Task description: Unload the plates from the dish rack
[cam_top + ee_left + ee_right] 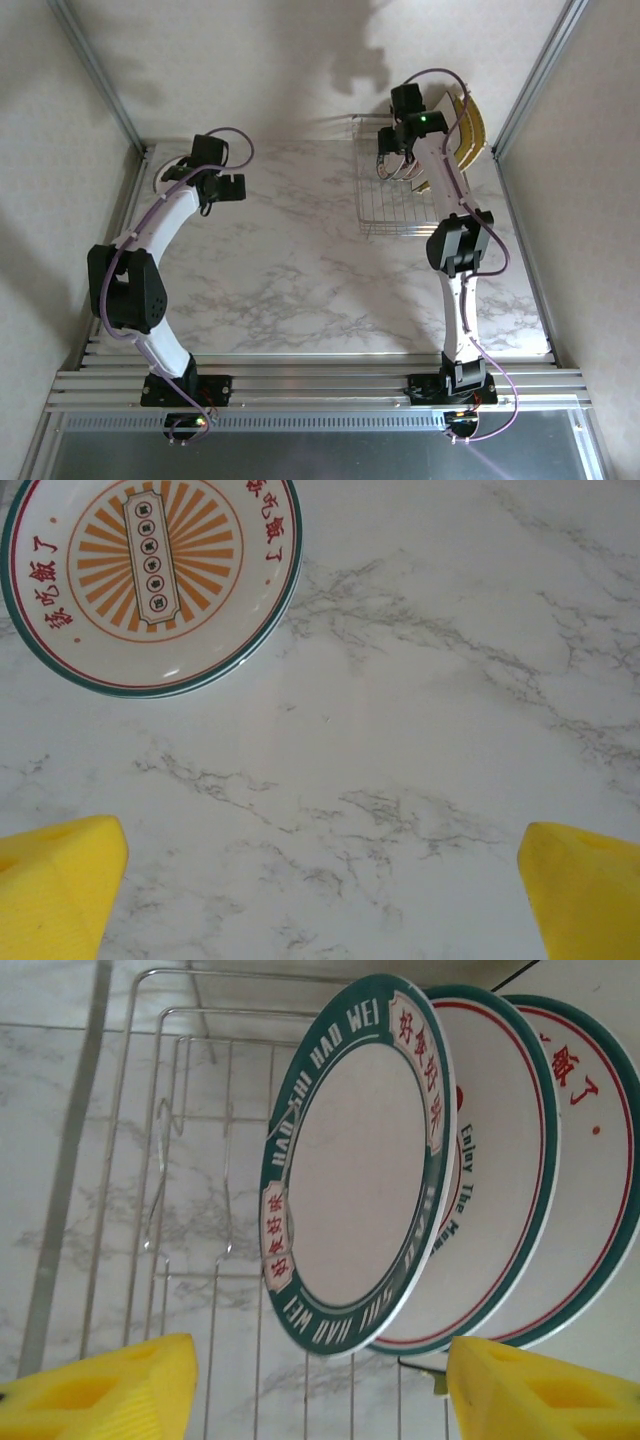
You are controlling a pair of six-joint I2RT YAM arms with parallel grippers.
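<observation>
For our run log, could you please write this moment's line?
left gripper: open; round white orange-sunburst plate: flat on marble table; right gripper: open at three green-rimmed white plates in silver wire rack

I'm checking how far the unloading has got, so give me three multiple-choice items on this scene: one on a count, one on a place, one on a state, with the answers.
1. How many green-rimmed plates stand in the rack in the right wrist view? A one; B three; C six.
2. Where is the sunburst plate? A flat on the table; B upright in the rack; C on the floor.
3. How is the left gripper? A shut on a plate; B shut on a wire; C open, holding nothing.
Answers: 1 B, three rims stand side by side between the wires; 2 A, it lies face up on the marble; 3 C, its yellow fingers stand wide apart over bare marble.
</observation>
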